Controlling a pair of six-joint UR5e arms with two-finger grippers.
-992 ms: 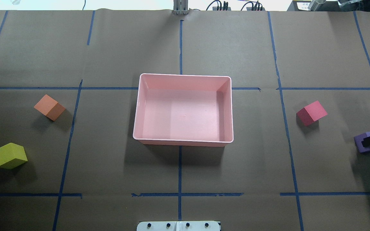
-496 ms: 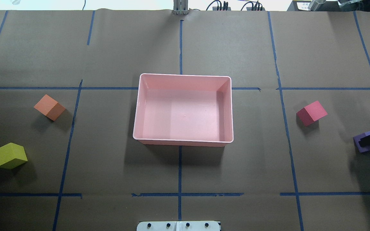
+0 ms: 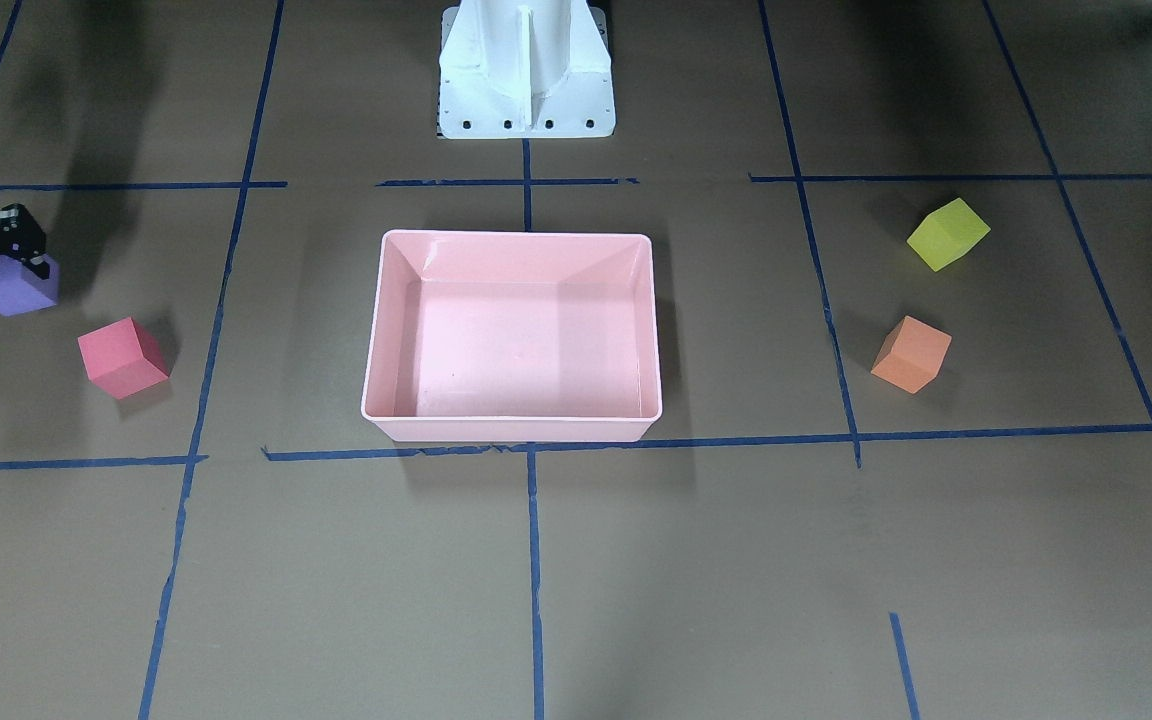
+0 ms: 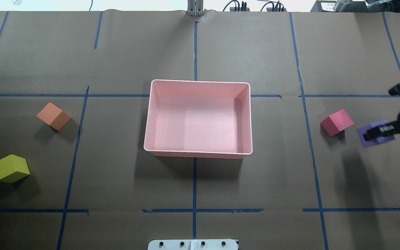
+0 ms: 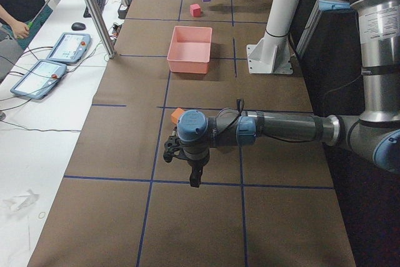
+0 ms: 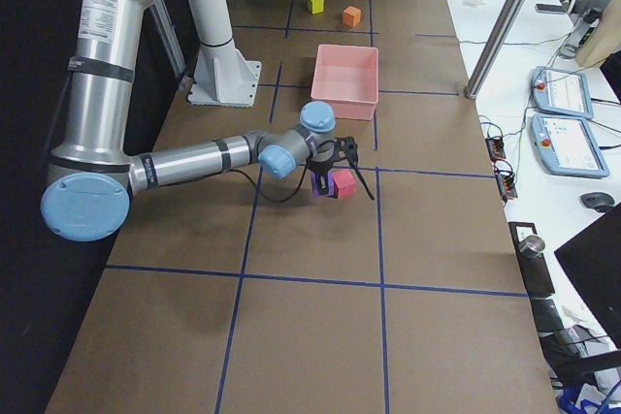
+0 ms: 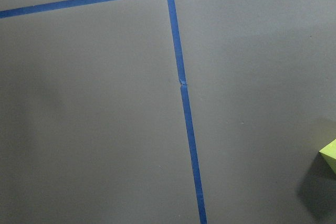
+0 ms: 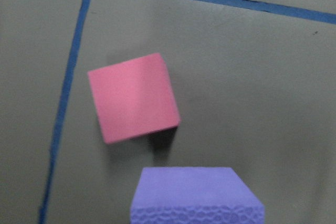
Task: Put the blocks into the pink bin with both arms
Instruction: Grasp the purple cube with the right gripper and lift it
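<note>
The pink bin (image 4: 198, 152) stands mid-table and holds nothing; it also shows in the front view (image 3: 511, 415). My right gripper (image 4: 373, 133) is shut on the purple block (image 4: 378, 140) and holds it above the table, just right of the red-pink block (image 4: 337, 122). The right wrist view shows the purple block (image 8: 194, 195) held beside the red-pink block (image 8: 134, 97). The orange block (image 4: 53, 116) and the yellow-green block (image 4: 10, 168) lie on the left. My left gripper (image 5: 187, 161) shows only in the exterior left view, near the orange block (image 5: 177, 114); I cannot tell whether it is open or shut.
The white pedestal base (image 3: 526, 80) stands at the robot's side of the table, behind the bin. Blue tape lines cross the brown table cover. A corner of the yellow-green block (image 7: 329, 156) shows in the left wrist view. Tablets (image 5: 69, 47) lie beyond the table's far edge.
My right gripper has lifted the purple block off the table and carried it from the right edge inward, toward the red-pink block. The other blocks and the bin have not moved.
</note>
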